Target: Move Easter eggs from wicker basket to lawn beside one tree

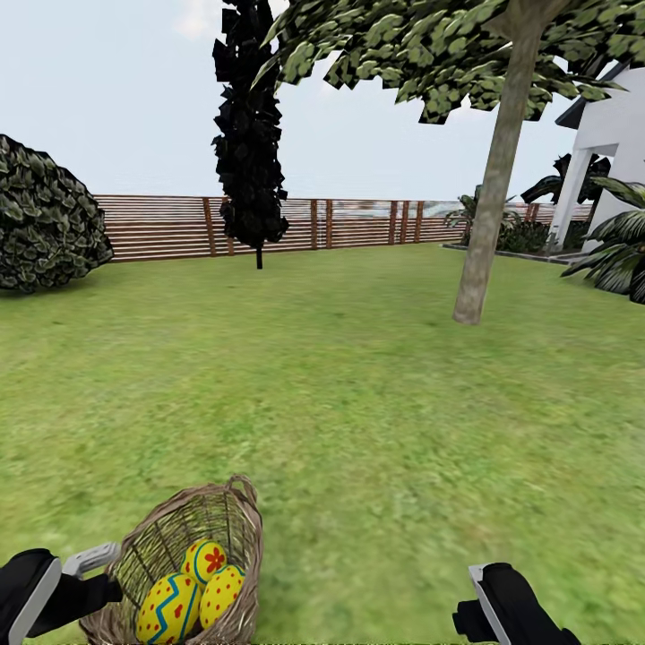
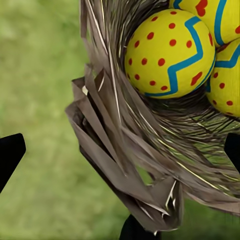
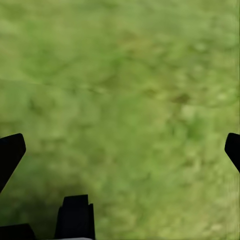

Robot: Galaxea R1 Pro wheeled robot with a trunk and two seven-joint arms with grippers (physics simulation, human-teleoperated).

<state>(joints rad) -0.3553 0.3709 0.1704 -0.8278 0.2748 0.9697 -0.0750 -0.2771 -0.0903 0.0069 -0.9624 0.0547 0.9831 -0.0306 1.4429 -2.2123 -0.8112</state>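
Low, left arm (image 1: 54, 587) beside wicker basket (image 1: 157, 537)

Left gripper (image 2: 120, 150) fingers spread wide; right gripper (image 3: 120, 150) likewise (both arms low, forward).

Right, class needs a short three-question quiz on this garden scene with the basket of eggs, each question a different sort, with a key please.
1. True or false: all three eggs lie inside the basket.
2. Multiple choice: the nearest grey-trunked tree stands, in the head view, A) ahead to the right, B) ahead to the left, C) right beside the basket.
3. Fill in: the right gripper hangs open over bare ____.

Key: 1 true; 2 A; 3 lawn. The left gripper is open too, its fingers either side of the basket's rim, gripping nothing.
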